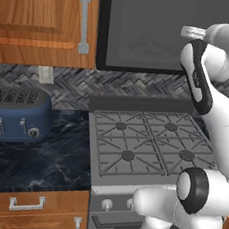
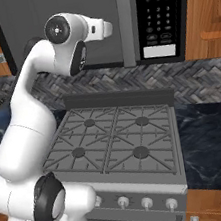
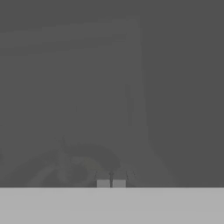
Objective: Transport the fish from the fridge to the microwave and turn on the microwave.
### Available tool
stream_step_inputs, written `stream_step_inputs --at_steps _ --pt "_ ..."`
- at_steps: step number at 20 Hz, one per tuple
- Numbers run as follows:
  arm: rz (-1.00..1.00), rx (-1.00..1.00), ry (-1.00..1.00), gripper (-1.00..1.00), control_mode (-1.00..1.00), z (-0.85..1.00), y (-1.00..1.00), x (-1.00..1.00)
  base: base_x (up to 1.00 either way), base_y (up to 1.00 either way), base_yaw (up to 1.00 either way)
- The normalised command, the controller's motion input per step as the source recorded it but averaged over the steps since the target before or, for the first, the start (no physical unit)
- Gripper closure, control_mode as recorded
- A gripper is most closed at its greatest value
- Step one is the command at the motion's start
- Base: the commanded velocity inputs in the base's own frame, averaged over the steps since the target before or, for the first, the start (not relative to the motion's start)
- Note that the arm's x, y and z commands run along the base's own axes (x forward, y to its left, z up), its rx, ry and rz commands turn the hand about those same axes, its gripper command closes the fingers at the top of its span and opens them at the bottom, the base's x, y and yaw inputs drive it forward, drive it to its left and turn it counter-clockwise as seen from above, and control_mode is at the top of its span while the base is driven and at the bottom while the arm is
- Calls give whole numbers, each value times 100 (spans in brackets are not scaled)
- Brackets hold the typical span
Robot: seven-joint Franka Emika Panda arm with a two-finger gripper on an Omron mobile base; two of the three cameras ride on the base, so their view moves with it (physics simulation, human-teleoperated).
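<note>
While the arm (image 2: 54, 60) reaches up at the microwave (image 2: 118, 20) door above the stove (image 2: 112, 142), the end effector (image 3: 111, 180) is fully closed, empty, tips against the grey door; fish location can't tell.

The two base views are bright and even, like light comes from everywhere at once. Nothing has a strong shadow. The white arm (image 1: 213, 123) looks smooth and clean, with soft grey shade on its round parts. The microwave (image 2: 65, 33) door is flat grey with a faint round mark shining through. The dark surface (image 1: 35, 163) has pale swirls and no glare. Edges look a little jagged and blocky. The hand view is very dim and foggy, almost all grey. Shapes in it are pale and blurry, hard to make out.
</note>
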Motion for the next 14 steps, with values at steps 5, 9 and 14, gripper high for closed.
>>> stream_step_inputs --at_steps 5,9,14 --pt "-3 6 -10 100 -100 9 -9 -66 0 0 0" --pt "-4 3 -13 100 -100 15 -11 -78 0 0 0" --pt "-6 8 -2 100 -100 9 -22 -59 0 0 0"
